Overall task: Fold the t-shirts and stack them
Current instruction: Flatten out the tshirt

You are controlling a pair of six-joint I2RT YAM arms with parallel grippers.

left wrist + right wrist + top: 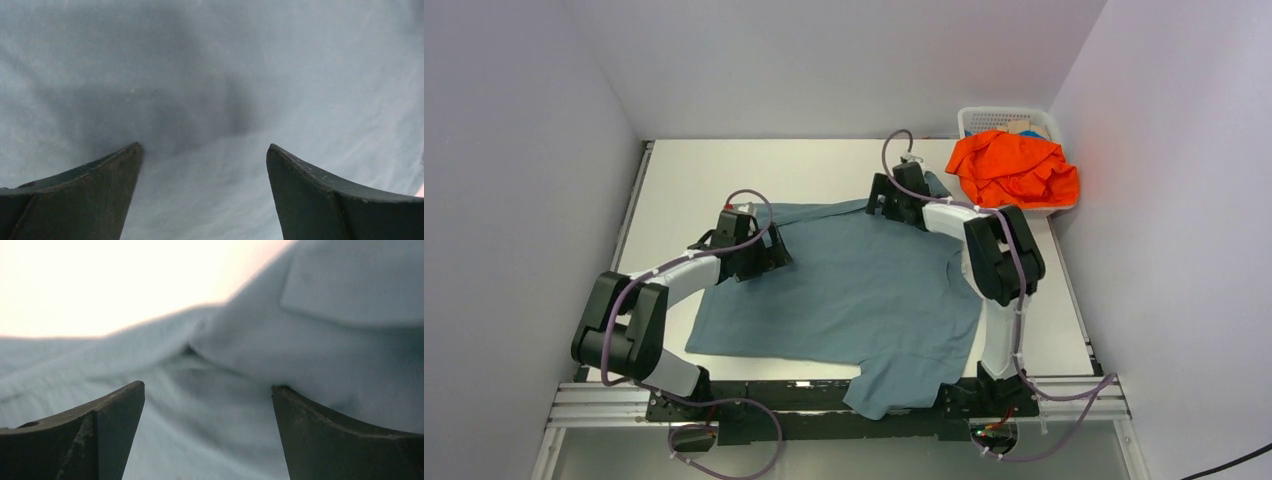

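Left claw [204, 146] and right claw [207, 385], both low, jaws wide apart.

Overhead cam, wrist cams close on shirt [300, 75]

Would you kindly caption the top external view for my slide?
Left gripper and right gripper, both open, over the spread blue-grey t-shirt; orange t-shirt heaped in white basket.

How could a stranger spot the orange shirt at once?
In the far right corner of the table stands a white mesh basket. The orange t-shirt lies crumpled in it, bright and bunched, unlike the blue-grey t-shirt spread flat between the arms.
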